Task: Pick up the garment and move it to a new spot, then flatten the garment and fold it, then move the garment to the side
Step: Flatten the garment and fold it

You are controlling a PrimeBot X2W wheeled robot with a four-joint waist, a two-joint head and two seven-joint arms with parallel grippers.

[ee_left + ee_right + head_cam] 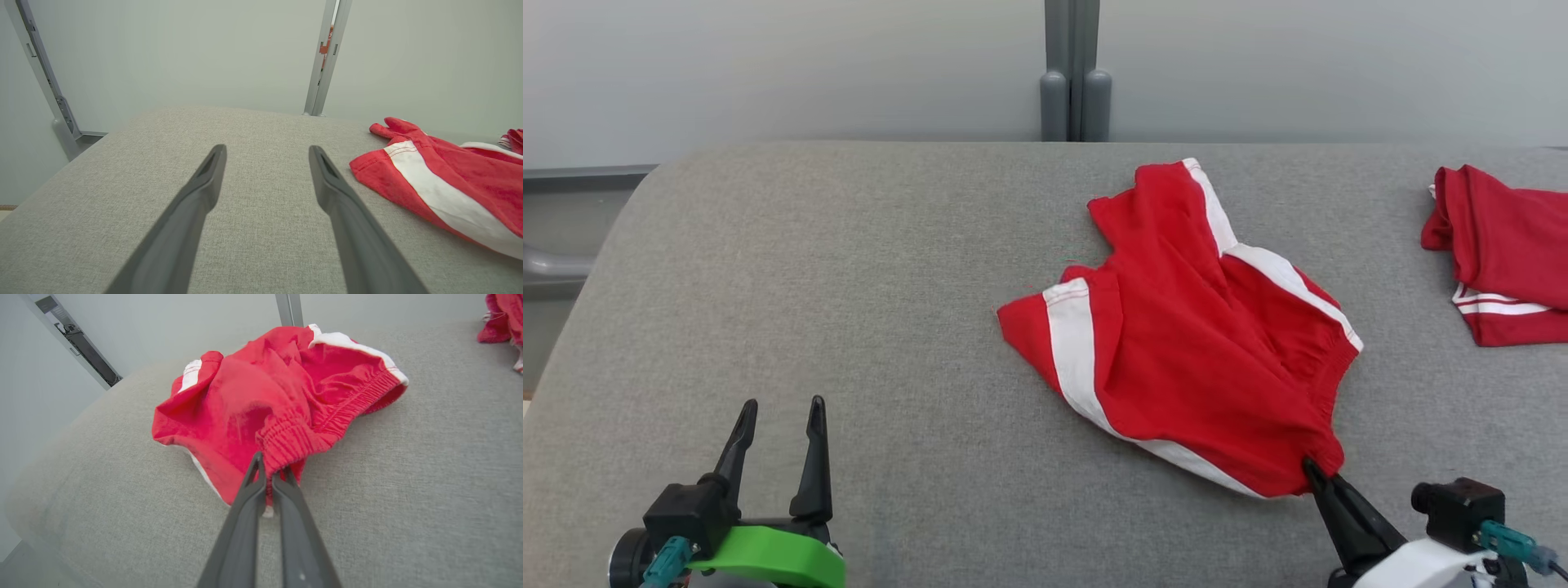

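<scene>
R gripper (267, 477) clamped on waistband (286, 441) corner of shorts (1192, 343), mid-right on counter (849, 286), L gripper (780, 412) apart, idle near-left: lift slow, high enough that hems clear, watch the thin pinch for slip.

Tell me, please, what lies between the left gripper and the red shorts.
Nothing: in the head view, just bare grey fabric surface runs from the open left gripper to the red shorts.
</scene>
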